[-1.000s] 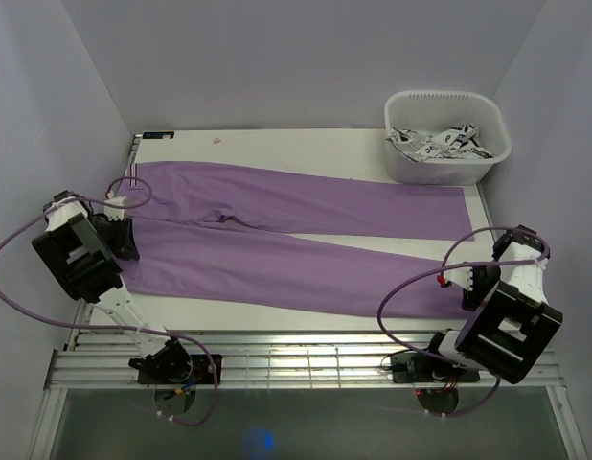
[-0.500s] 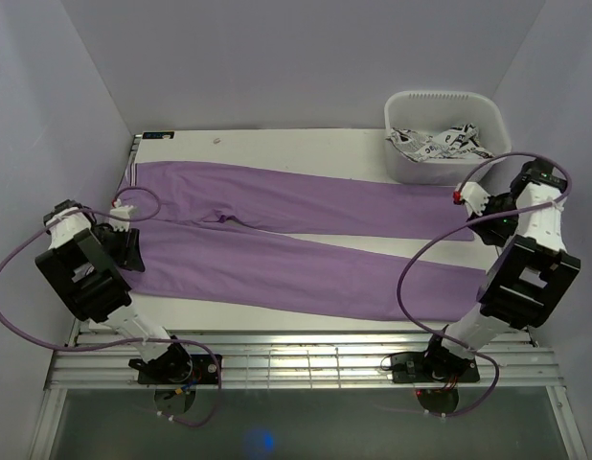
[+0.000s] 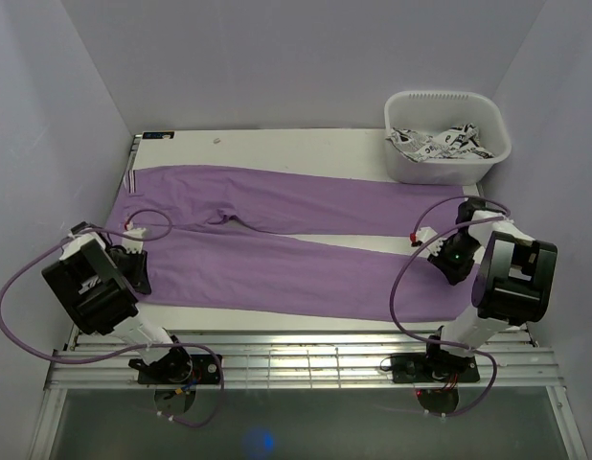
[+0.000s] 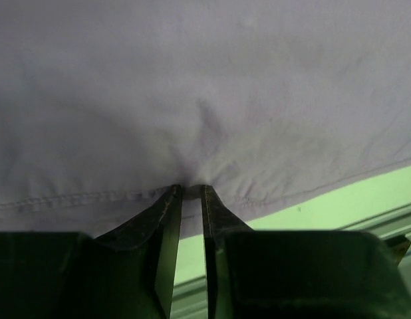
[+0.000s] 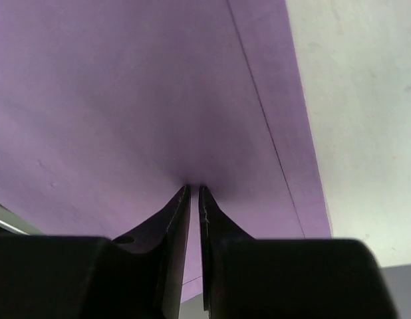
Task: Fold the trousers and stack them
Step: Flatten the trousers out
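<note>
Top view: trousers (image 3: 296, 240) lie flat across the white table (image 3: 306, 144), legs running right. White bin (image 3: 440, 171) at far right corner holds black-and-white printed cloth (image 3: 438, 142).
Left wrist: left gripper (image 4: 191, 189) clamped on the stitched trouser edge.
Right wrist: right gripper (image 5: 194, 188) pinches purple fabric.

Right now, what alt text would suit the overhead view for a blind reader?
Lilac trousers lie spread flat across a white table, waist at left. The left gripper meets the near waist edge and the right gripper the near leg's hem end; a white bin sits at far right.
</note>
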Controlling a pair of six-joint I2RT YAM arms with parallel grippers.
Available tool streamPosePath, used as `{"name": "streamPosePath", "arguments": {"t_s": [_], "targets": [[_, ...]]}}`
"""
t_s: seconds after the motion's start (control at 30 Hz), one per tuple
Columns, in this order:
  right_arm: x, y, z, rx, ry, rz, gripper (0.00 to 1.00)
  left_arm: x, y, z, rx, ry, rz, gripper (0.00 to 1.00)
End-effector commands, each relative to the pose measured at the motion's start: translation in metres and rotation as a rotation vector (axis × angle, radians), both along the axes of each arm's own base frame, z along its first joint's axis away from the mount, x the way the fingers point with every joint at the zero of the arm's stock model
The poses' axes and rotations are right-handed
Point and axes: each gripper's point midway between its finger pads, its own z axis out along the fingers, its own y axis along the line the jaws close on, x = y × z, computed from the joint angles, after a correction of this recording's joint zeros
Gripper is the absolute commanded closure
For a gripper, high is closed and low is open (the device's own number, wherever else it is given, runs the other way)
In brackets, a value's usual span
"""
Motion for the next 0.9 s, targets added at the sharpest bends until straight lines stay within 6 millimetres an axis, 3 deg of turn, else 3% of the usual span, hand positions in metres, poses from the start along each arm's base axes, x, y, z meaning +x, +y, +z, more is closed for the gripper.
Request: {"name": "streamPosePath", "arguments": {"t_s": [0.0,0.1,0.13,0.17,0.23,0.27,0.37,0.43,0.53,0.57,0.67,0.7,0.73,0.87], "targets": [[0.034,-0.036,-0.012,-0.152,-0.096,0.006,0.83,-0.052,-0.015,-0.007,0.013,0.145,-0.078,0.71],[0.065,-0.032,0.012,-0.127,-0.2,0.027,0.82,-0.041,-0.011,0.015,0.028,0.096,-0.088,0.65],[0.085,-0.027,0.032,-0.093,-0.249,0.025,0.82,-0.034,-0.01,0.023,0.02,0.075,-0.086,0.62],[0.095,-0.024,0.039,-0.071,-0.273,-0.007,0.81,-0.017,-0.003,0.041,0.024,0.032,-0.078,0.56],[0.126,-0.013,0.065,-0.013,-0.359,-0.019,0.8,0.007,-0.007,0.058,-0.049,-0.037,-0.057,0.52],[0.138,-0.01,0.071,0.002,-0.399,-0.034,0.8,0.028,0.0,0.075,-0.043,-0.095,-0.048,0.51],[0.172,0.006,0.081,0.049,-0.486,-0.073,0.77,0.069,0.002,0.084,-0.103,-0.181,0.007,0.5],[0.182,0.021,0.075,0.061,-0.488,-0.095,0.77,0.099,0.004,0.09,-0.106,-0.224,0.05,0.5],[0.197,0.033,0.049,0.061,-0.456,-0.145,0.77,0.141,0.007,0.077,-0.092,-0.246,0.094,0.5],[0.2,0.034,0.044,0.062,-0.45,-0.161,0.77,0.156,0.012,0.066,-0.083,-0.256,0.105,0.5],[0.202,0.035,0.023,0.051,-0.409,-0.212,0.76,0.194,0.021,0.064,-0.042,-0.314,0.147,0.5],[0.199,0.03,0.014,0.025,-0.396,-0.222,0.77,0.203,0.022,0.051,-0.042,-0.3,0.154,0.5],[0.194,0.028,0.007,0.008,-0.381,-0.225,0.77,0.216,0.027,0.054,-0.028,-0.322,0.158,0.5],[0.157,0.01,-0.022,-0.09,-0.295,-0.159,0.79,0.225,0.031,0.022,-0.023,-0.254,0.164,0.51]]}}
